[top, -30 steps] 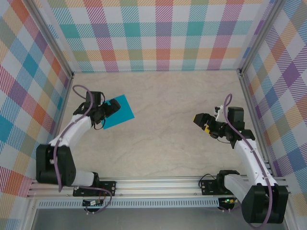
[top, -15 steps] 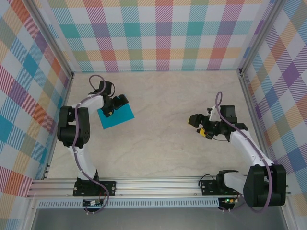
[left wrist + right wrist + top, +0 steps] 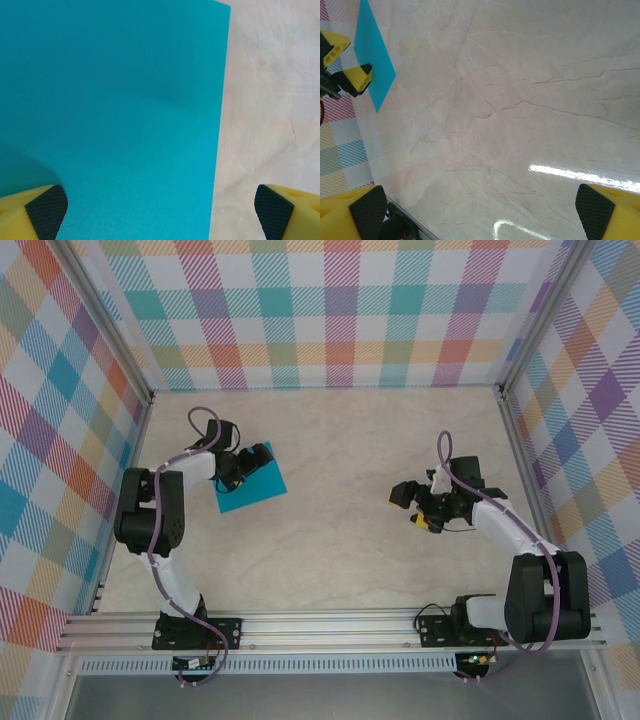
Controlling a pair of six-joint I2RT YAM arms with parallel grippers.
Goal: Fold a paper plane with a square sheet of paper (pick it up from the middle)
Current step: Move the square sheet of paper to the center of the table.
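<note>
The square sheet of paper (image 3: 255, 488) lies flat and unfolded on the far-left part of the marbled table (image 3: 340, 550), turned a little so its corners point off-axis. We have the left tool (image 3: 250, 465) low over the sheet's left side with its fingers spread wide and nothing between them. In the left wrist view, 1 pad (image 3: 47, 205) sits above the teal paper and the other pad (image 3: 272, 206) above bare table, so the tool straddles an edge, not the middle. We judge that it needs to move further onto the sheet, since the task calls for a pick-up from the centre. A sheet this thin and flat gives the pads little to catch. The right tool (image 3: 410, 508) hangs over the right side of the table, well apart from the paper, its fingers also wide apart and holding nothing. We read this as waiting to help with the folds. Bare table lies between the 2 tools. The plaid wall (image 3: 60, 440) stands close on the left, and the left arm's purple cable (image 3: 200, 420) loops just beside the sheet.
</note>
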